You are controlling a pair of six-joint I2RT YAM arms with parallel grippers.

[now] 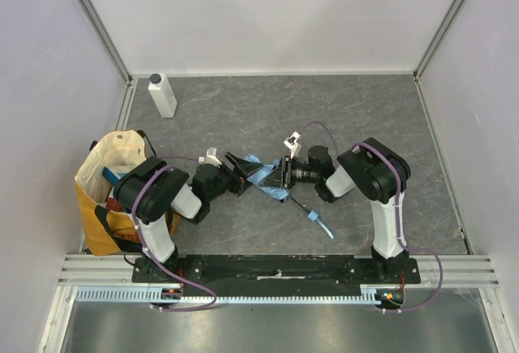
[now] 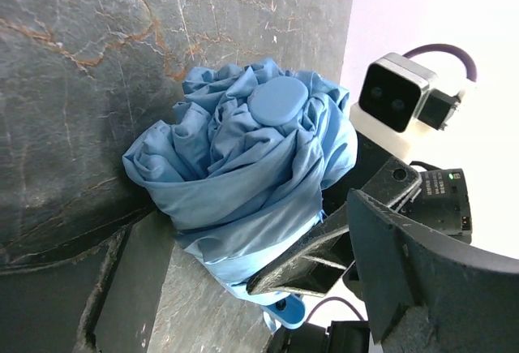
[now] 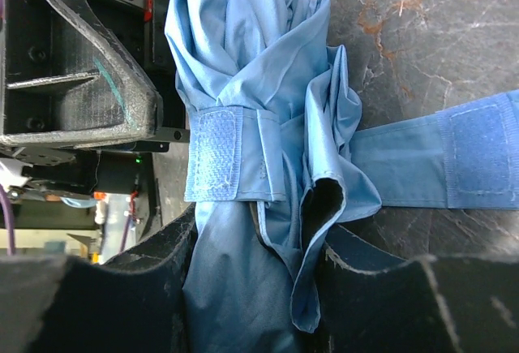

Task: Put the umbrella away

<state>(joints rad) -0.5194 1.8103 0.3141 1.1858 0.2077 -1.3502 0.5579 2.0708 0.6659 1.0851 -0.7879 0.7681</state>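
Umbrella (image 2: 243,174) in grip of right pincer (image 3: 259,247), its tip before wide-open left pincer (image 1: 242,171)

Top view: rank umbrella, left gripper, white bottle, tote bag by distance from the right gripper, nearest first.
1. umbrella: table centre, gripped by the right gripper.
2. left gripper: just left, across the bundle.
3. white bottle (back-left corner) and tote bag (left edge): too close to call.
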